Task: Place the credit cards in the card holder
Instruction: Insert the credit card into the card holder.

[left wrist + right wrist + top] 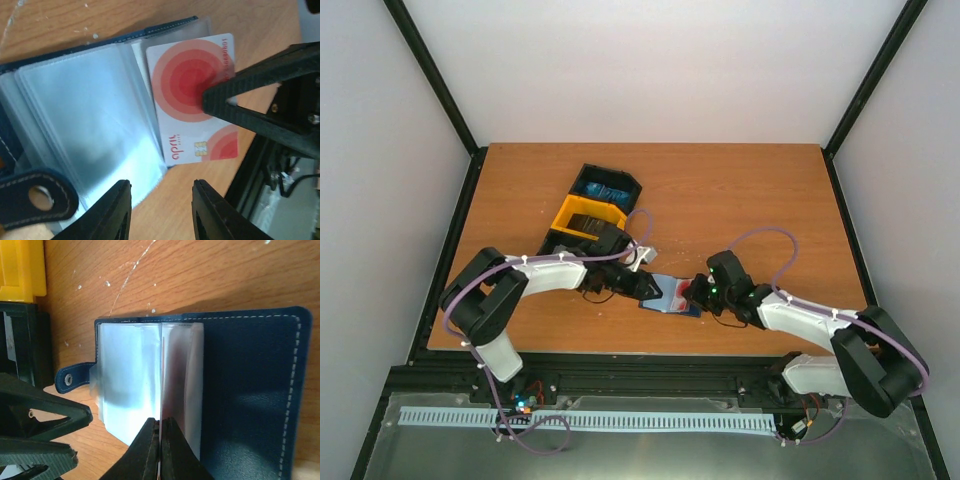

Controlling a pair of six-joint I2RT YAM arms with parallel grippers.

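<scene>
The dark navy card holder lies open on the table between both grippers, its clear sleeves fanned out and its cover flat. My right gripper is shut on a white credit card with a red circle, holding it at the sleeves' right edge. The card shows edge-on in the right wrist view, above the shut gripper. I cannot tell whether the card sits inside a sleeve. My left gripper is open and empty, just over the sleeves' near edge.
The black-and-yellow bin tray stands behind the left arm, with blue cards in its far compartment. Its yellow corner shows in the right wrist view. The holder's snap strap lies by my left finger.
</scene>
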